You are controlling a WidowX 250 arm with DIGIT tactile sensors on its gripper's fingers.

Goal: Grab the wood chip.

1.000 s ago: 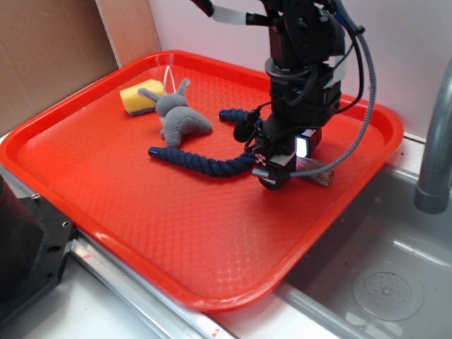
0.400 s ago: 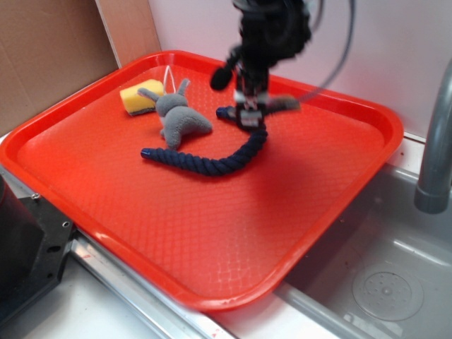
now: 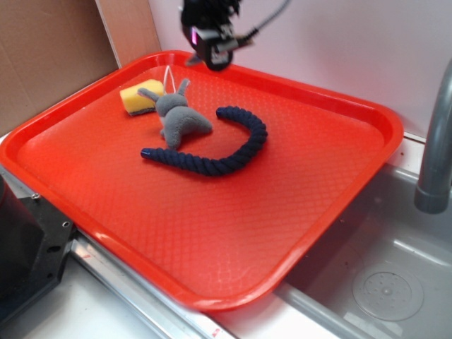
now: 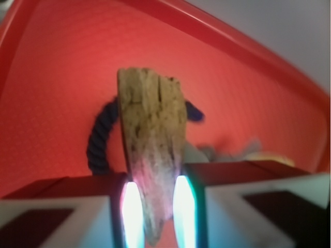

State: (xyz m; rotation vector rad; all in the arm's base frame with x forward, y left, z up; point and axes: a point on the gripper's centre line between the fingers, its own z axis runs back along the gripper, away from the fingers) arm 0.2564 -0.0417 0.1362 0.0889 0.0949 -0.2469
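Observation:
In the wrist view the wood chip (image 4: 150, 134), a rough brown-tan wedge, stands between my two lit fingers with its pointed end down. My gripper (image 4: 155, 212) is shut on it, high above the red tray (image 4: 62, 77). From the exterior view, the gripper (image 3: 210, 44) hangs in the air over the tray's far rim, above the grey plush; a sliver of the wood chip (image 3: 194, 61) pokes out at its lower left. The dark blue rope (image 3: 226, 152) lies curved in the middle of the tray.
A grey plush toy (image 3: 178, 116) and a yellow sponge block (image 3: 138, 97) lie at the back left of the tray (image 3: 212, 233). A metal sink (image 3: 381, 275) with a grey faucet pipe (image 3: 434, 155) is at the right. Cardboard (image 3: 49, 56) stands at the left.
My gripper has risen from the tray's right side and swung up and left to the far rim, carrying the wood chip off the tray. The rope's end has shifted slightly.

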